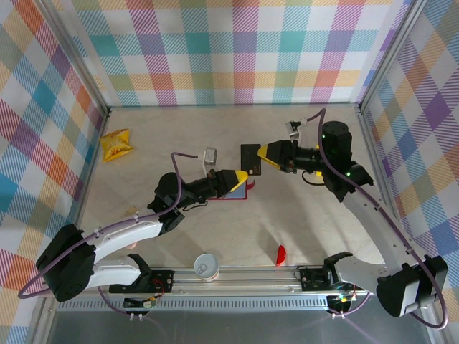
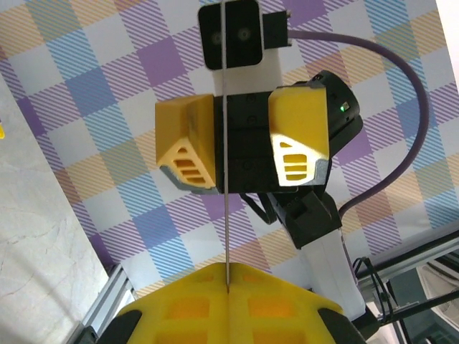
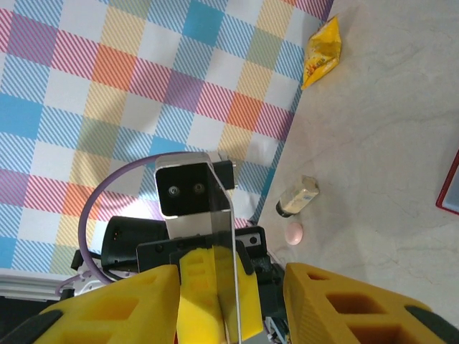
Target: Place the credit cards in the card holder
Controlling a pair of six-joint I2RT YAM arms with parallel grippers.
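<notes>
1. Table (image 1: 301,208): pale marble-pattern surface, enclosed by pastel checked walls (image 1: 229,50) at 9, 12 and 3 o'clock.
2. Snack packet (image 1: 116,145): yellow, crinkled, lying flat at 10 o'clock, near the 9 o'clock wall.
3. Red piece (image 1: 281,254): small, curved, at 5 o'clock, well apart from the packet.
4. Cup (image 1: 205,266): white, upright, at 6 o'clock on the near edge.
5. Bottle (image 3: 297,197): small, on its side, seen in the right wrist view. A pink disc (image 3: 294,232) lies just beside it at 6 o'clock.

Card holder (image 1: 239,193) on table (image 1: 323,236) centre; packet (image 1: 115,145) far left; cup (image 1: 205,265) at front.
</notes>
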